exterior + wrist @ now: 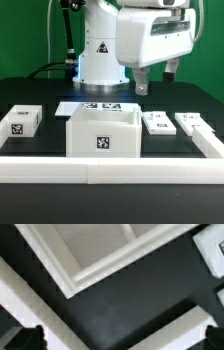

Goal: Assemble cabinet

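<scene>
Cabinet (100,135), a white open-topped box with a square tag, sits in the middle of the black table (40,95). Above it, toward the exterior view's right, the gripper (156,82) hangs with jaws spread, empty.

Black table (190,100): matte top, seen in both views. Marker board (75,105): thin flat white strip bearing black-and-white square tags, lying flat on the table towards its far side, near the middle. White rail (40,162): low raised border along the table's near edge, spanning the whole exterior view and turning back at the exterior view's right. Green wall (25,30): plain backdrop behind the table.
</scene>
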You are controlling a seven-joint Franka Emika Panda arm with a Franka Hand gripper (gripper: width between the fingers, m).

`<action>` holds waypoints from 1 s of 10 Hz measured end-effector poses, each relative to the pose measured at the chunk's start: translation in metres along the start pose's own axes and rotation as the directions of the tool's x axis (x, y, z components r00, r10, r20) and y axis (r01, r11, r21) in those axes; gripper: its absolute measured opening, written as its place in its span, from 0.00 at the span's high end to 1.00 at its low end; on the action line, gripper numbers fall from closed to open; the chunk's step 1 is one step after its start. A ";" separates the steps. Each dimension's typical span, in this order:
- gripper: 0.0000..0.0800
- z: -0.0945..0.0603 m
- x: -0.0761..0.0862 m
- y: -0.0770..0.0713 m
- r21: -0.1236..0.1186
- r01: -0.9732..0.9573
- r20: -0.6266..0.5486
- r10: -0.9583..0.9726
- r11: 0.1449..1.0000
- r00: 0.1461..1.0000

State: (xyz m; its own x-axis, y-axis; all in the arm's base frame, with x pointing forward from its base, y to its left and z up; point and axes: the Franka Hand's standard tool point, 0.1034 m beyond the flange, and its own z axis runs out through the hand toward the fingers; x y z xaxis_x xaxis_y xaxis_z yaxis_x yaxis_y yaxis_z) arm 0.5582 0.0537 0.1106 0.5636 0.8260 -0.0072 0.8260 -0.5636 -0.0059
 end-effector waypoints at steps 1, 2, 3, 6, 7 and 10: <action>0.00 0.003 -0.009 -0.004 -0.004 0.065 -0.002 -0.065 0.998 0.998; 0.00 0.005 -0.017 -0.006 -0.003 0.155 0.000 -0.155 0.988 0.988; 0.00 0.008 -0.025 -0.006 0.007 0.248 0.005 -0.248 0.969 0.969; 0.00 0.010 -0.028 -0.007 0.013 0.263 0.006 -0.263 0.965 0.965; 0.00 0.011 -0.028 -0.007 0.013 0.263 0.006 -0.263 0.965 0.965; 0.00 0.022 -0.044 -0.006 -0.015 0.433 -0.008 -0.433 0.901 0.901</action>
State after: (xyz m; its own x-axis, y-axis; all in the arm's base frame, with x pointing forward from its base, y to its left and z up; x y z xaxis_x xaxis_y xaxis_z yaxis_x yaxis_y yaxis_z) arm 0.5289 0.0208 0.0887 0.1502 0.9887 0.0043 0.9886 -0.1502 0.0066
